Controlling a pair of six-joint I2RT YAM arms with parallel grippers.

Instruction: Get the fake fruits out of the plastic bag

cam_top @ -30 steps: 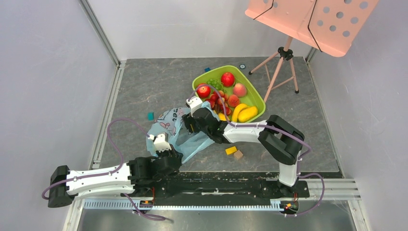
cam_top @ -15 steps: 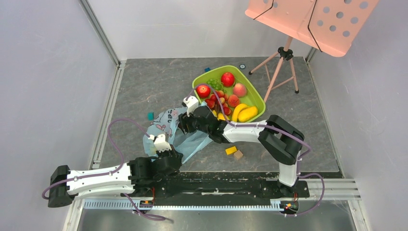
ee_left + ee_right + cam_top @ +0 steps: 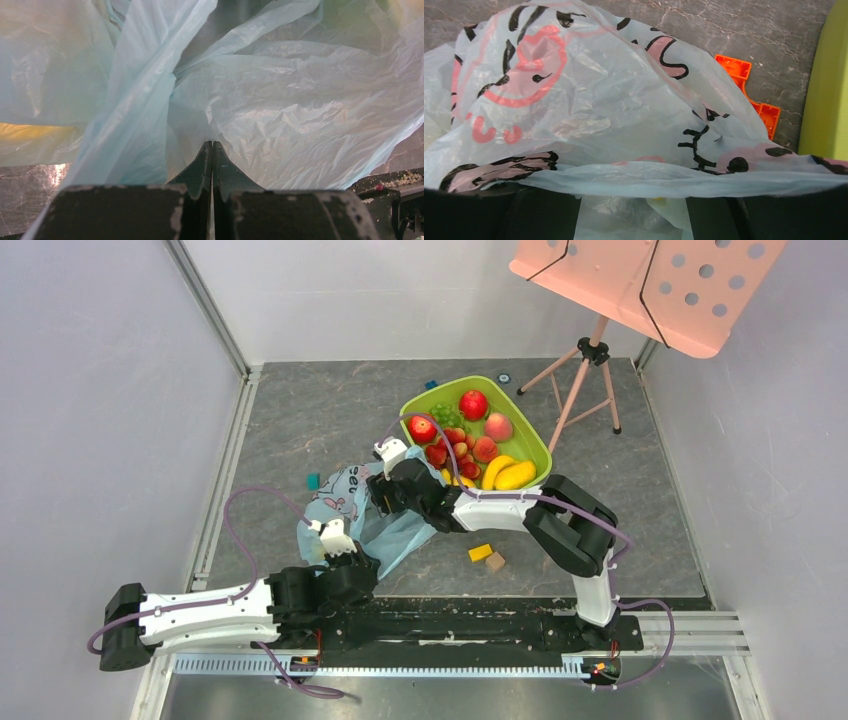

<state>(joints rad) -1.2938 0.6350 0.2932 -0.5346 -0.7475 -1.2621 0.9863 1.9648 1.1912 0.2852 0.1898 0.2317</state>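
Left arm lies low along the near edge, forearm running right, wrist bent up toward the plastic bag. Left gripper: fingers pressed together, pinching a fold of the bag's film at its near corner. Right arm reaches left from a raised elbow, wrist dipped over the bag's far side beside the green tray. Right gripper: jaws stand apart, printed film draped across them. Bag lies crumpled on the table between both grippers. Fake fruits sit piled in the tray. An orange block shows just past the bag.
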